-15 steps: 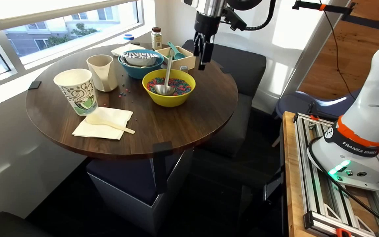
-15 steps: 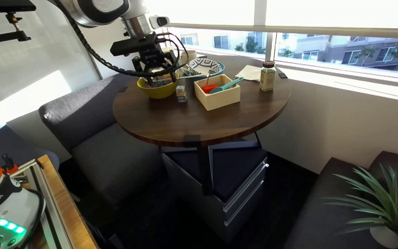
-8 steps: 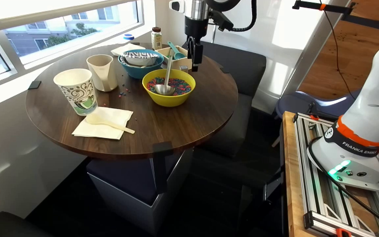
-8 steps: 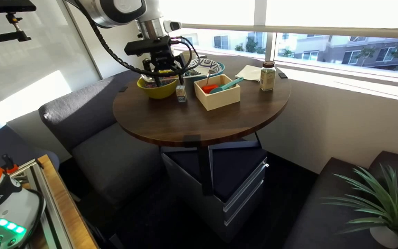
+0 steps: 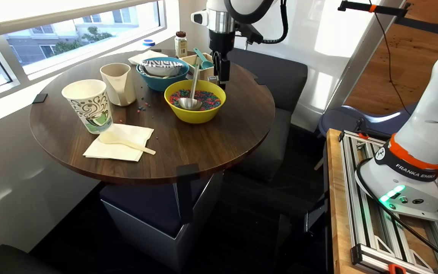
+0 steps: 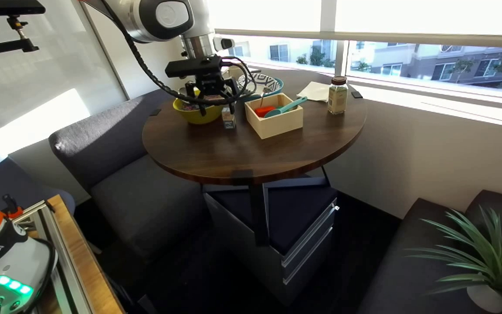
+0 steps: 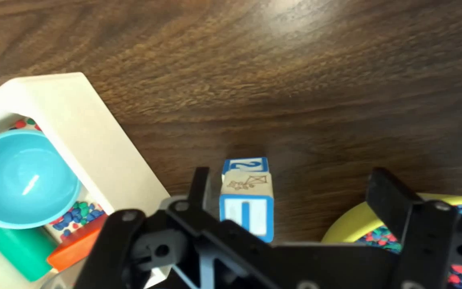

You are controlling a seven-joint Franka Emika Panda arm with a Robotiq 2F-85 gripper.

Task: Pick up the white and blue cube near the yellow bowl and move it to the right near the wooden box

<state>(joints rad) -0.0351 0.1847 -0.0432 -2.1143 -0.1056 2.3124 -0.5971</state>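
On the tabletop (image 7: pixel 255 100), the yellow bowl (image 7: pixel 349 225) sits at the wrist view's lower right and the wooden box (image 7: pixel 90 140) at its lower left, while the jaws, spread apart, have just come down toward the white and blue cube (image 7: pixel 247 202) at lower centre, so grasping looks next.

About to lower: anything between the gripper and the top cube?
Nothing visible lies between the gripper and the top cube, but in the wrist view one finger overlaps the rim of the yellow bowl, so it might catch going down.
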